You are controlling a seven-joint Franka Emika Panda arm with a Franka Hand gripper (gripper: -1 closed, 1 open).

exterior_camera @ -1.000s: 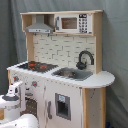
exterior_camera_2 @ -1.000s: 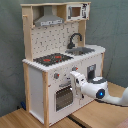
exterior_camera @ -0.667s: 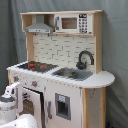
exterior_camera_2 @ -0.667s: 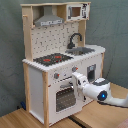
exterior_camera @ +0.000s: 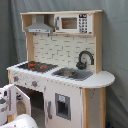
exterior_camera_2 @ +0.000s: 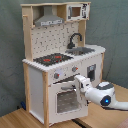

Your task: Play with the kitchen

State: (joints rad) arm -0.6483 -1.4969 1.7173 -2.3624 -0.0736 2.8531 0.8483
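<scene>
My gripper [exterior_camera_2: 78, 83] has pulled the kitchen's [exterior_camera_2: 60, 60] oven door [exterior_camera_2: 65, 100] slightly ajar, fingers clamped on its handle.

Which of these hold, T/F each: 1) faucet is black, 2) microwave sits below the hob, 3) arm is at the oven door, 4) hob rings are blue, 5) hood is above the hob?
1) True. The faucet is black and curves over the sink.
2) False. The microwave is on the top shelf of the kitchen, well above the hob.
3) True. In the second exterior view the gripper is at the upper right corner of the windowed oven door, which stands ajar in the first exterior view.
4) False. The hob is black with red rings.
5) True. The grey hood hangs directly above the hob.
</scene>
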